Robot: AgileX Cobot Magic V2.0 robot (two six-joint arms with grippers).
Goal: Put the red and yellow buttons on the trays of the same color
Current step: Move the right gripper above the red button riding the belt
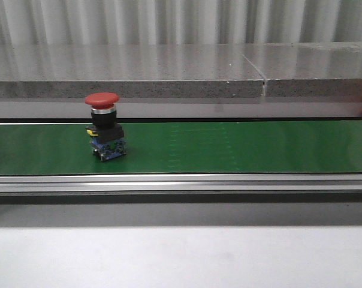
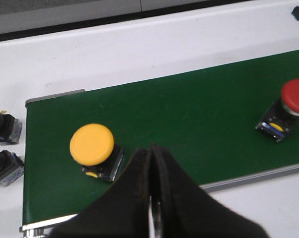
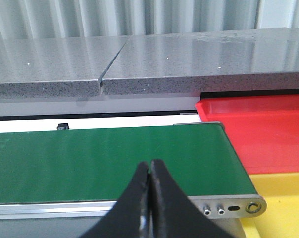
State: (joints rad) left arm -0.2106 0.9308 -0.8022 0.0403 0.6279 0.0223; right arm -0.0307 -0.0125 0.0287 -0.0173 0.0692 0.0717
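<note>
Left gripper (image 2: 150, 163) first: my fingers are pressed together and pinch nothing, rising from the bottom centre of the left wrist picture. At the far left edge of that frame two spare buttons sit off the belt on the white table (image 2: 154, 44), a yellow-capped one (image 2: 2, 124) above a red-capped one (image 2: 3, 163). Just left of my fingertips, on the green belt (image 2: 189, 119), stands the yellow button (image 2: 92, 148), upright, cap toward the camera, close beside the tips but apart from them. At the right edge of the frame stands the red button (image 2: 288, 106), also upright on the belt and well apart from the yellow one. In the front picture it stands left of centre on the belt.

My right gripper (image 3: 150, 171) is likewise closed and empty, at the bottom centre of its frame, over the belt's end. Right of it lie the red tray (image 3: 268, 129) and, below, the yellow tray (image 3: 283, 203).

I judge my left arm far nearer both buttons, the yellow one nearest.
</note>
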